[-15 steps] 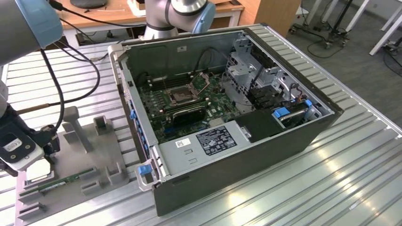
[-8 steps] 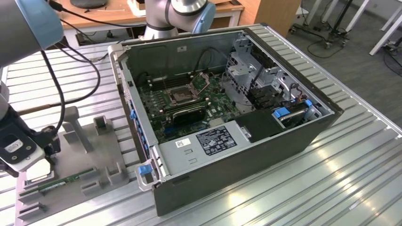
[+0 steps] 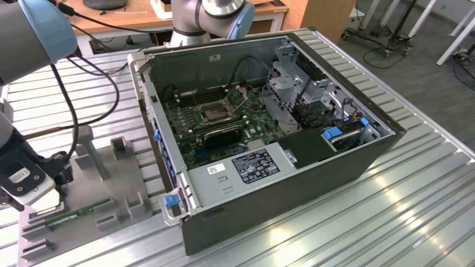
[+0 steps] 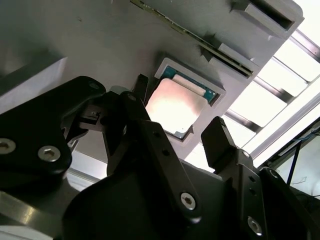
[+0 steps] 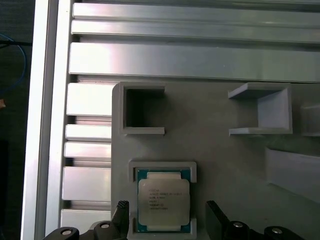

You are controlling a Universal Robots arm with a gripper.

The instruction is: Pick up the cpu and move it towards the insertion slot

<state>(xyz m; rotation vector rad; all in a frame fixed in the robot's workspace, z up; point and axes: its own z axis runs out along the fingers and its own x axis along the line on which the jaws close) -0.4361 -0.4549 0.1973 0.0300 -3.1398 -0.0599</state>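
fingers [image 5: 215, 214], mostly cut off, sit wide either side of the cpu [image 5: 163, 200] in its grey tray [image 5: 225, 160] on the slatted bench [image 5: 175, 57]

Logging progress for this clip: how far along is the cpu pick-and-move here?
Done: the open tool straddles the cpu. In hand: nothing; the cpu lies flat in its grey holder recess. Left: gripping, lifting and carrying it toward the insertion slot.

Grey arm [image 3: 19, 44], pale-blue joint caps [image 3: 52, 25]; black tool [image 4: 179, 107], silver screws [image 4: 188, 201]
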